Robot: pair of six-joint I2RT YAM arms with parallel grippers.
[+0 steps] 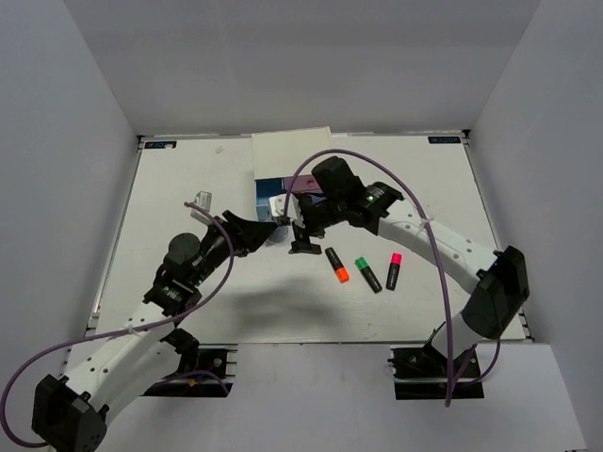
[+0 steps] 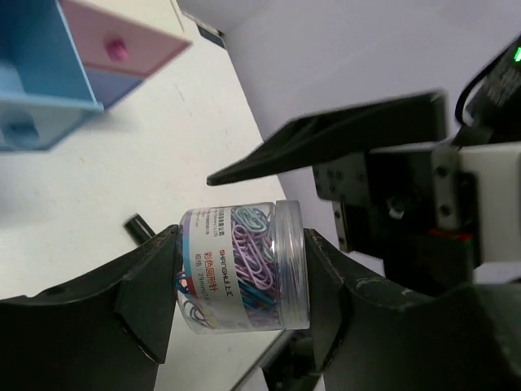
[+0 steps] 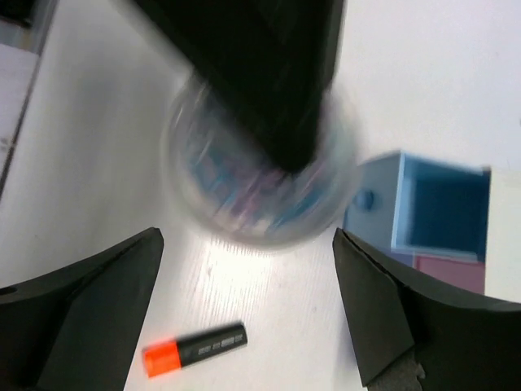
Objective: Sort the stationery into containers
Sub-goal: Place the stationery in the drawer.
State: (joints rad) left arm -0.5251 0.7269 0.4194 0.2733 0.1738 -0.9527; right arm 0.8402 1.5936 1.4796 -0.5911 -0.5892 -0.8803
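Observation:
My left gripper (image 2: 242, 244) is shut on a clear jar of coloured paper clips (image 2: 244, 269), gripped by its two ends and held above the table. My right gripper (image 3: 246, 244) stands open right beside it, fingers wide apart and touching nothing; the jar (image 3: 260, 179) shows blurred just past them. Three short black markers lie on the table to the right: orange-ended (image 1: 337, 265), green-ended (image 1: 368, 274) and pink-ended (image 1: 394, 270). The white drawer chest (image 1: 292, 151) stands at the back. Its blue drawer (image 2: 32, 73) is pulled open, and the pink drawer (image 2: 122, 49) beside it juts out a little.
A small clear piece (image 1: 201, 200) lies on the table left of the chest. Both arms crowd together in front of the drawers (image 1: 283, 202). Grey walls close in the white table (image 1: 188, 301) on three sides.

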